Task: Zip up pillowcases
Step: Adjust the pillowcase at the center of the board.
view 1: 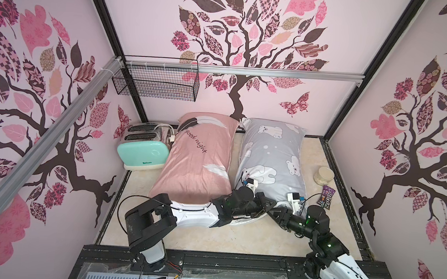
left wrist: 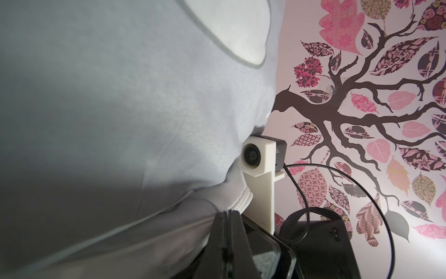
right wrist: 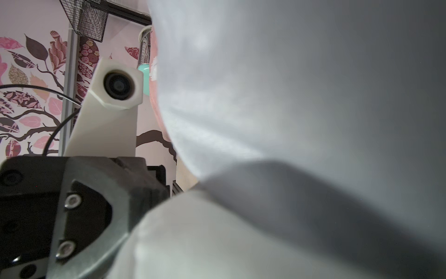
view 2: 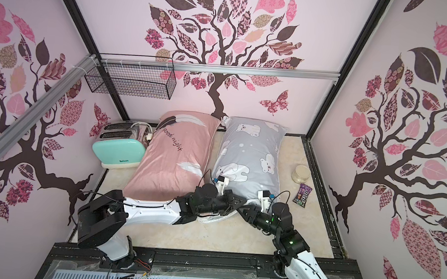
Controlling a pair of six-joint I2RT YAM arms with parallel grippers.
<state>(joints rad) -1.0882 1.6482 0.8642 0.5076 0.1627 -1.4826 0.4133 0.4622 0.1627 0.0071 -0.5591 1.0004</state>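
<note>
Fingers (left wrist: 237, 232) of your left gripper (left wrist: 228, 215) are pressed flat together at the near end of the grey pillowcase (view 1: 273, 155), right against its loose hem. The left wrist view does not show whether cloth or a zip pull sits between them. That clamp looks meant to anchor the hem so the opening is taut. Your right gripper (view 1: 279, 215) comes in from the other side and meets the left one at the same end, probably to work the slider. Grey cloth fills its wrist view and hides the fingers, which stand a little under half open and are closing.

Left to right in both top views: a mint toaster (view 1: 142, 153) at the far left, right beside the pink pillowcase (view 1: 199, 160) with feathers and "good night" script. Just beside that is the grey one with polar bears, then a small jar (view 1: 323, 175) and a candy packet (view 1: 328, 197) near the right wall.

Both covers lie on the table (view 1: 209, 237), long axes running from your arms toward the back wall, the pink one leaning slightly right at its far end. The grey cover's mouth points at you, white inner pillow (view 1: 246, 221) bulging out, so its zip likely runs crosswise along that short near edge, within reach of both arms
</note>
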